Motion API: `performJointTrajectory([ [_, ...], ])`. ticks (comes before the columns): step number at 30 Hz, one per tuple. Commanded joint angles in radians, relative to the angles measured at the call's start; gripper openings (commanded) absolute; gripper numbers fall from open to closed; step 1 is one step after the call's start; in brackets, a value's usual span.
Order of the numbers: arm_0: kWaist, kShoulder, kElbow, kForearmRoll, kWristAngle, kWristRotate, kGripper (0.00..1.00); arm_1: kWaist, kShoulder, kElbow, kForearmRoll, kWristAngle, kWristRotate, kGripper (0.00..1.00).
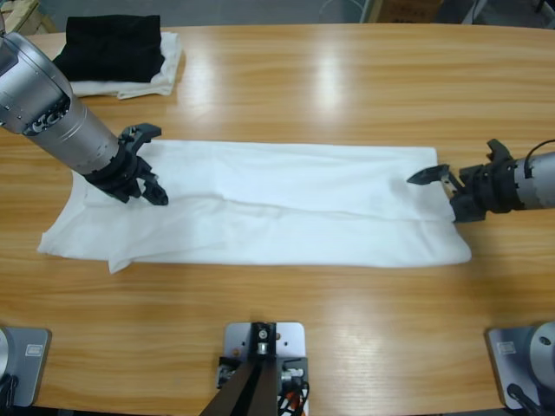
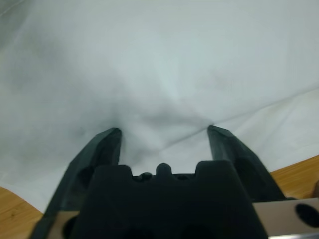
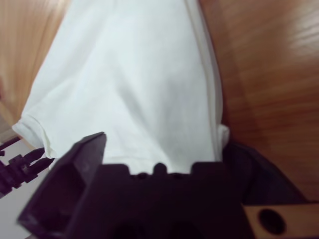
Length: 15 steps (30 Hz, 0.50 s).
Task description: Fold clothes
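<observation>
The clothes, a white T-shirt, lie flat across the middle of the wooden table, folded into a long band with a sleeve sticking out at the left. My left gripper comes in from the upper left and rests on the shirt's left part. In the left wrist view the left gripper is open, both jaw tips pressing into the white cloth. My right gripper is at the shirt's right end, open, its jaws straddling the edge of the cloth.
A folded black garment lies on a folded white cloth at the table's back left corner. Bare wood runs along the front of the table and behind the shirt.
</observation>
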Motion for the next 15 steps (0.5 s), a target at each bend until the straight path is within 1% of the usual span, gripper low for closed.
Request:
performJointTrajectory([
  [1, 0.009, 0.008, 0.012, 0.011, -0.007, 0.007, 0.996, 0.012, 0.124, 0.062, -0.054, 0.024, -0.025, 0.489],
  [3, 0.009, 0.011, 0.014, 0.011, -0.005, 0.007, 0.996, 0.015, 0.137, 0.067, -0.071, 0.042, -0.034, 0.338],
  [4, 0.009, 0.011, 0.015, 0.011, -0.004, 0.007, 0.996, 0.015, 0.142, 0.069, -0.077, 0.050, -0.038, 0.297],
  [6, 0.009, 0.013, 0.018, 0.011, -0.004, 0.007, 0.996, 0.018, 0.151, 0.070, -0.086, 0.054, -0.042, 0.056],
  [7, 0.009, 0.013, 0.021, 0.011, -0.002, 0.007, 0.996, 0.019, 0.153, 0.071, -0.089, 0.053, -0.041, 0.000],
  [15, 0.012, 0.013, 0.028, 0.011, 0.001, 0.009, 0.996, 0.019, 0.121, 0.070, -0.078, 0.033, -0.044, 0.000],
])
